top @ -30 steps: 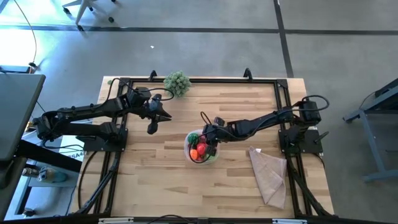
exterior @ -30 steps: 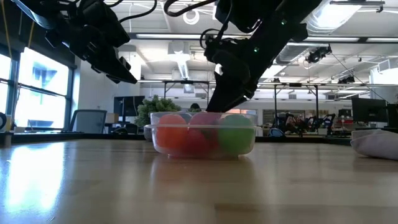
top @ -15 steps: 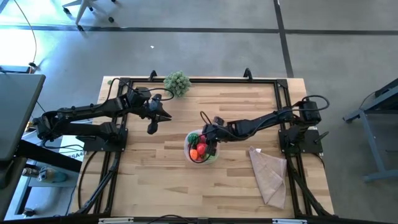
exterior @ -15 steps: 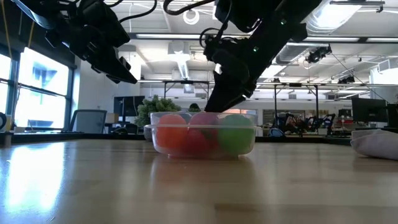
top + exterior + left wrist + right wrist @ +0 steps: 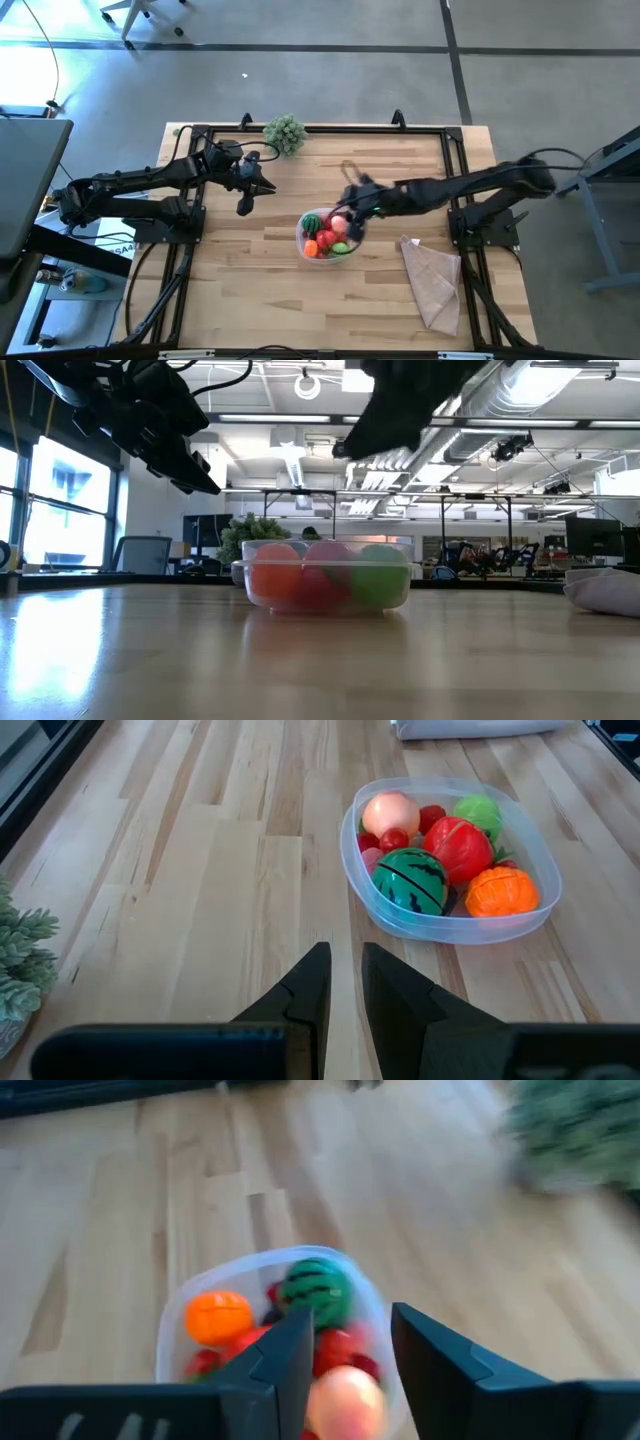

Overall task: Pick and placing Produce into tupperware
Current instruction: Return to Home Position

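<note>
The right gripper (image 5: 345, 1350), fingers parted and empty, hovers above the produce-filled tupperware (image 5: 302, 232); the left gripper (image 5: 340, 982) waits clenched.

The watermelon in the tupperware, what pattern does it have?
Watermelon: green with dark stripes, clearest in the left wrist view.

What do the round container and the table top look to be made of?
Tupperware: likely clear plastic with a glossy wall; the toy produce shows through it. Table: pale wooden planks with visible grain and seams, smooth with a light sheen.
</note>
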You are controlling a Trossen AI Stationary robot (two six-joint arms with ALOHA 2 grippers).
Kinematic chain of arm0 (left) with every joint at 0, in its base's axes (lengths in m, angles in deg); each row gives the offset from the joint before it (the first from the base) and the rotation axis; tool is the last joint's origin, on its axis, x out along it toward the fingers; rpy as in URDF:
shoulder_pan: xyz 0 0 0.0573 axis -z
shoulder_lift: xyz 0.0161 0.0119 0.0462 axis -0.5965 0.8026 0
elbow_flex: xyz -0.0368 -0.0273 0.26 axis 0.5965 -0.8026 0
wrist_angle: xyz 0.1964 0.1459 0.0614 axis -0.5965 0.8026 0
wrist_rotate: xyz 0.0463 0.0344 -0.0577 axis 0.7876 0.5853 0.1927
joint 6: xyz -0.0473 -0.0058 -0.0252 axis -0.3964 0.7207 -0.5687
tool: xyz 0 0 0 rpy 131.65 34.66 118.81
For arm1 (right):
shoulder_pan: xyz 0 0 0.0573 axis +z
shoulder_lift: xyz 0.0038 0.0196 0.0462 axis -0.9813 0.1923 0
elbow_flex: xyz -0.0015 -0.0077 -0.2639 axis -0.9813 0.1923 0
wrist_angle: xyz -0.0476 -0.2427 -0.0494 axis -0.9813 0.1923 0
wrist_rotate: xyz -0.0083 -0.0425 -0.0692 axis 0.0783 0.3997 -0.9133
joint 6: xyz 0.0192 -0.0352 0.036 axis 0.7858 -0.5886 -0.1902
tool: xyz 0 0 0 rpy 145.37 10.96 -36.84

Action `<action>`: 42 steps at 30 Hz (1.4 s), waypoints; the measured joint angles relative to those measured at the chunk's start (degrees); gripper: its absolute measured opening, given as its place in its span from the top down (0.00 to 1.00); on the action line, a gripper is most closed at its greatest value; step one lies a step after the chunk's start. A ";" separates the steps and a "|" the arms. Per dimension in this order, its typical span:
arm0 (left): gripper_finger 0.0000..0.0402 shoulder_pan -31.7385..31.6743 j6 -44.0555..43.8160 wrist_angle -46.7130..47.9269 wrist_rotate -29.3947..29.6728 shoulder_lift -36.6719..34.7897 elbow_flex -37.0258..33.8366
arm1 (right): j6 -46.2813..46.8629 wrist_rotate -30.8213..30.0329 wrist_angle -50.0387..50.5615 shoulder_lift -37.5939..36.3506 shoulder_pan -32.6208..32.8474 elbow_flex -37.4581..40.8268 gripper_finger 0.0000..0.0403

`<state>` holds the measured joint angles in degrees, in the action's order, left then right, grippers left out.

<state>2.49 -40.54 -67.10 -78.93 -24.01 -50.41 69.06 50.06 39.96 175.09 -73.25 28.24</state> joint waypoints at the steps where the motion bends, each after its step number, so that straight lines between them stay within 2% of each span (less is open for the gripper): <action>1: 0.87 0.02 0.02 0.00 0.01 0.01 0.00 | -0.14 -1.09 1.98 -2.24 0.29 0.00 0.68; 8: 0.87 0.00 0.02 -0.02 -0.01 -0.01 0.00 | 3.71 -11.14 15.62 -15.36 4.32 0.00 0.85; 13: 0.87 0.02 0.02 -0.02 -0.01 0.01 0.00 | 11.87 -18.39 27.45 -19.14 8.94 0.00 0.97; 17: 0.87 0.00 0.02 0.00 0.01 0.00 0.00 | 20.71 -21.63 35.54 -19.37 12.39 0.00 0.99; 21: 0.87 0.02 0.02 0.00 0.01 0.01 0.00 | 25.68 -23.38 37.64 -18.94 15.54 0.39 0.99; 26: 0.87 0.00 0.00 0.00 0.01 0.01 0.00 | 27.44 -22.64 26.61 -21.12 17.03 9.87 0.99; 28: 0.87 0.00 0.02 0.00 -0.01 -0.01 0.00 | 26.90 -21.15 17.76 -22.54 16.60 16.26 0.99; 30: 0.87 0.01 0.01 0.00 0.01 0.00 0.00 | 22.89 -18.60 4.71 -23.55 15.50 22.18 0.99; 33: 0.87 0.00 0.02 0.00 0.01 -0.01 -0.02 | 12.44 -10.49 -18.02 -24.30 12.67 28.87 0.99; 35: 0.87 0.01 0.02 -0.01 0.00 0.01 0.00 | 5.70 -3.67 -29.19 -24.47 9.71 31.70 0.99; 38: 0.87 0.02 0.01 0.00 -0.01 0.00 0.00 | -1.28 4.43 -37.29 -26.57 4.25 33.21 0.99; 42: 0.87 0.02 0.00 0.00 -0.01 -0.01 0.00 | -5.41 12.78 -38.23 -32.25 -3.41 33.28 0.99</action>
<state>2.51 -40.54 -67.10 -78.94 -24.02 -50.41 63.65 62.83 1.73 142.84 -76.66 61.52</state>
